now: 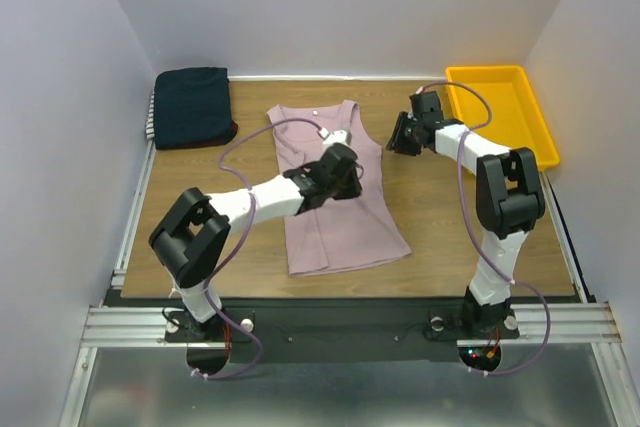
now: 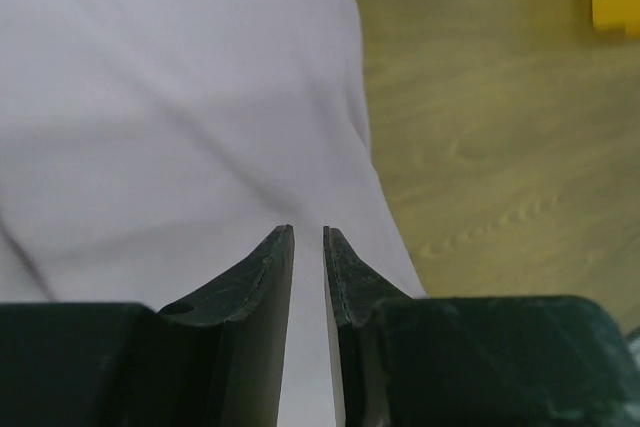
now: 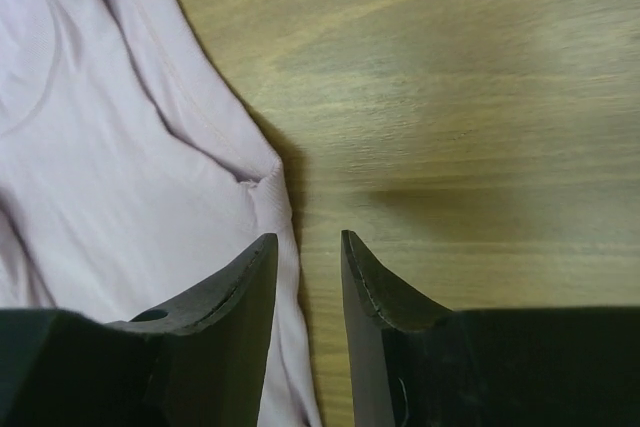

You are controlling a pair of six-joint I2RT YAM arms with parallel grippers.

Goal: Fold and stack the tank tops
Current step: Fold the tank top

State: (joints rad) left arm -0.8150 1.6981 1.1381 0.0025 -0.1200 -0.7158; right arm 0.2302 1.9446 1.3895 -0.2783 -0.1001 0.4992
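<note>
The first fold of the pink tank top (image 1: 340,217), lying flat mid-table, looks done; the next move calls for pinching its right edge and carrying it across. The left gripper (image 2: 308,232) reaches over the cloth, jaws a narrow slit apart, holding nothing. The right gripper (image 3: 305,237) hangs low at the armhole edge, parted, empty. The folded stack (image 1: 192,107) sits far left

Stretches the left arm forward and inward from a raised elbow, left hand (image 1: 347,169) tipped down with its fingers (image 2: 262,277) only a thin slit apart, and folds the right arm high at the elbow, right hand (image 1: 402,135) angled down and leftward, fingers (image 3: 235,287) slightly wider apart.
</note>
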